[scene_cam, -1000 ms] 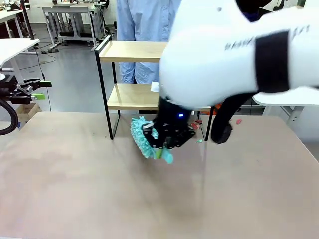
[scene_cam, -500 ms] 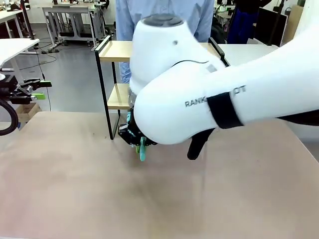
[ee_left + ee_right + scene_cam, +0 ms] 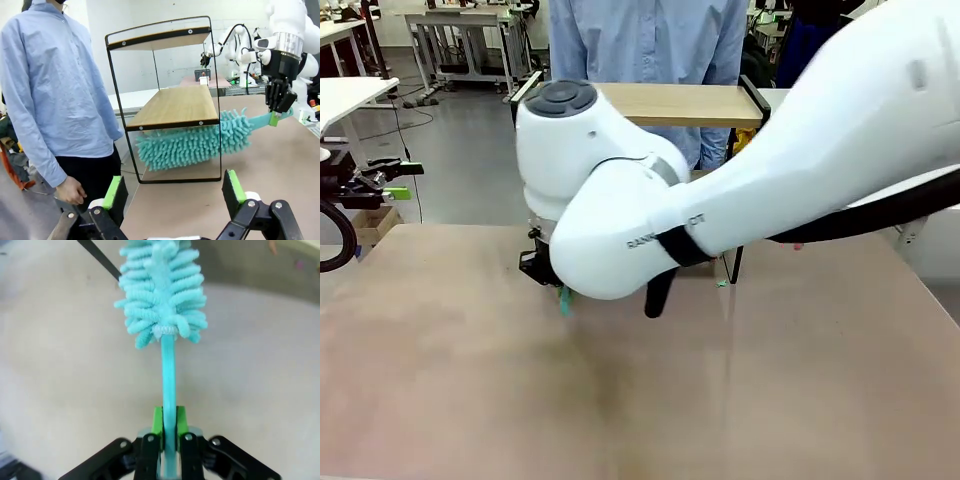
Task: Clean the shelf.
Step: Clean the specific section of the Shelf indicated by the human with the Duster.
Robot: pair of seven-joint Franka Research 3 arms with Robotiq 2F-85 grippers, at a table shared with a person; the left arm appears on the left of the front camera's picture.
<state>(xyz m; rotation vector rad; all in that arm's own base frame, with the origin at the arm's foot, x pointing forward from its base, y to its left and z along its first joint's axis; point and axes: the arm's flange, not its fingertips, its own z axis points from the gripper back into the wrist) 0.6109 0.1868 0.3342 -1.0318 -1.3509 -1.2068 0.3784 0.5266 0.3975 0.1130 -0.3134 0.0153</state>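
Observation:
The shelf (image 3: 172, 102) has two light wooden boards in a black frame; its top board (image 3: 690, 103) shows behind my right arm. A teal fluffy duster (image 3: 192, 145) reaches in under the lower board, just above the table. My right gripper (image 3: 276, 102) is shut on the duster's handle (image 3: 272, 119). In the right wrist view the green pads (image 3: 158, 422) clamp the handle (image 3: 168, 380), and the duster head (image 3: 162, 290) points away beside a black shelf leg (image 3: 100, 257). My left gripper (image 3: 172, 190) is open and empty, off to the shelf's side.
A person in a blue shirt (image 3: 650, 40) stands behind the shelf, one hand (image 3: 70, 190) hanging low. My right arm (image 3: 720, 190) spans the middle of the table. Small coloured scraps (image 3: 722, 283) lie near the right shelf leg.
My right arm has swung left across the table, carrying the duster from in front of the shelf's middle to its left leg. The left gripper has not moved.

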